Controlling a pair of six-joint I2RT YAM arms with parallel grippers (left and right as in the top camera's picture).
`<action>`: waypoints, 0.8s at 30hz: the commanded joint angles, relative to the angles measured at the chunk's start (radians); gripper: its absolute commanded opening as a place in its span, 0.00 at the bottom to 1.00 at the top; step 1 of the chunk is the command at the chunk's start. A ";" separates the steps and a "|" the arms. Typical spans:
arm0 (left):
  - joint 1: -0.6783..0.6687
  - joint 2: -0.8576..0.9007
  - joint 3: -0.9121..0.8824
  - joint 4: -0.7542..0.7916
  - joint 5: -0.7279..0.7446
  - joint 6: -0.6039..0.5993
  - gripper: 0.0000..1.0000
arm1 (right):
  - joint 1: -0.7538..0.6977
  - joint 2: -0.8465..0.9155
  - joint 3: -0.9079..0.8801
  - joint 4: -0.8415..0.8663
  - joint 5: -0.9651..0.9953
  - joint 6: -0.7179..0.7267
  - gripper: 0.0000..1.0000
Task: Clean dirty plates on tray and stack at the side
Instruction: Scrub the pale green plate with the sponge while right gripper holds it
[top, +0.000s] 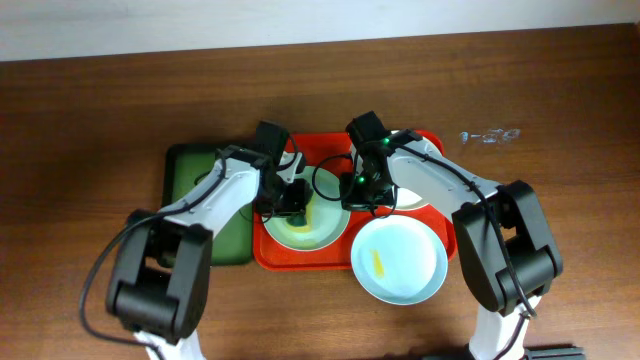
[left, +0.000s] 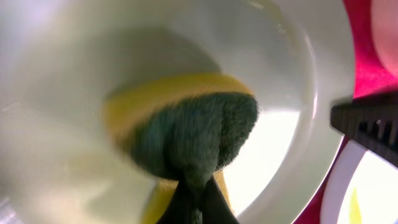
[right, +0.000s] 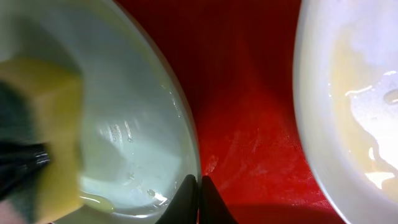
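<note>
A pale green plate (top: 300, 232) lies on the left of the red tray (top: 272, 255). My left gripper (left: 198, 205) is shut on a yellow sponge with a green pad (left: 186, 130) and presses it into this plate (left: 286, 124). My right gripper (right: 199, 193) is shut on the plate's right rim (right: 186, 143), with the sponge (right: 50, 124) at the left of that view. A cream-white plate (top: 415, 198) lies at the tray's right, wet in the right wrist view (right: 348, 112). A pale blue plate (top: 400, 258) with a yellow smear overhangs the tray's front right corner.
A dark green tray (top: 190, 165) lies left of the red tray, partly under my left arm. A small clear object (top: 490, 135) lies on the brown table at the back right. Both arms reach over the red tray.
</note>
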 joint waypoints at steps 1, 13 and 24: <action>0.024 -0.198 -0.007 -0.072 -0.214 -0.022 0.00 | 0.005 -0.013 0.002 0.015 -0.006 -0.010 0.04; -0.087 0.100 -0.006 -0.017 -0.005 -0.044 0.00 | 0.006 -0.013 0.002 -0.002 -0.006 -0.010 0.04; -0.075 0.011 -0.088 0.107 -0.298 -0.124 0.00 | 0.006 -0.013 0.002 0.005 -0.006 -0.007 0.04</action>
